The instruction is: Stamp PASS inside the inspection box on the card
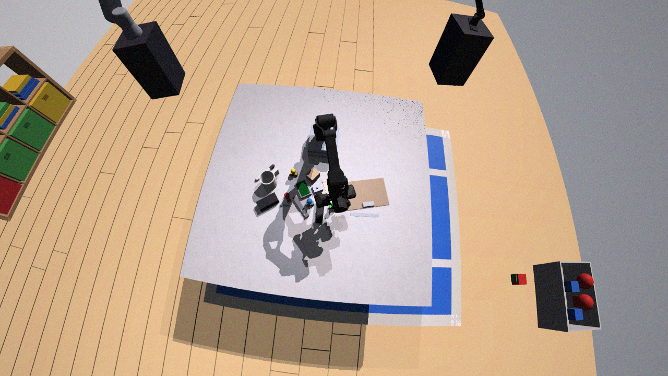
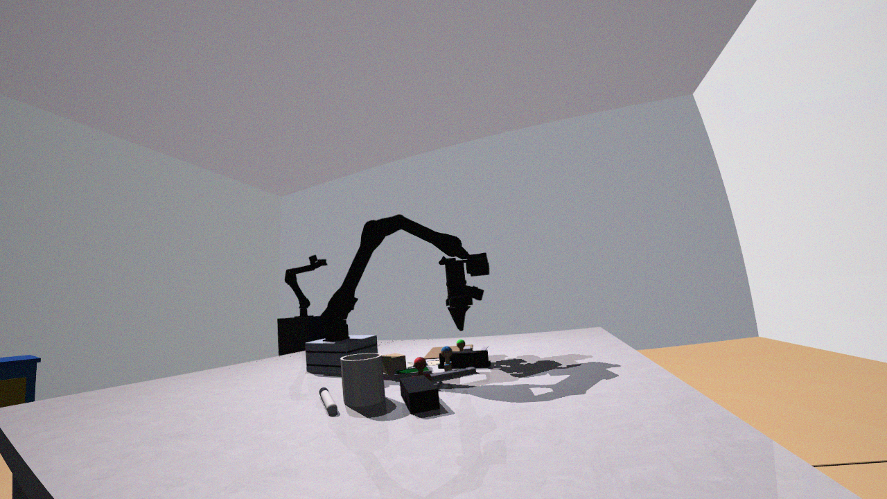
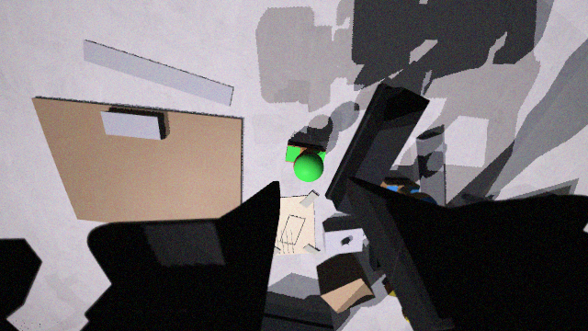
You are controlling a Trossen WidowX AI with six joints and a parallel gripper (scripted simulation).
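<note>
The black gripper [image 1: 340,201] [image 2: 459,328] [image 3: 312,186] is about half open, holding nothing, above the bench.

Four ball-knobbed stamps stand there: one green [image 1: 331,206] [image 2: 461,344] [image 3: 309,167], one blue [image 1: 309,201] [image 2: 446,352] [image 3: 392,188], one red [image 1: 286,196] [image 2: 419,363], one yellow [image 1: 293,172] [image 3: 391,292]; which reads PASS, I cannot tell. The green one stands between a long black block [image 1: 319,212] [image 2: 469,358] [image 3: 381,142] and a flat tan board [image 1: 373,191] [image 3: 152,175], gaps either side. Nearby lie one cream paper card [image 3: 300,207] with an outlined box and one rectangular green pad [image 1: 303,189] [image 2: 414,371].
</note>
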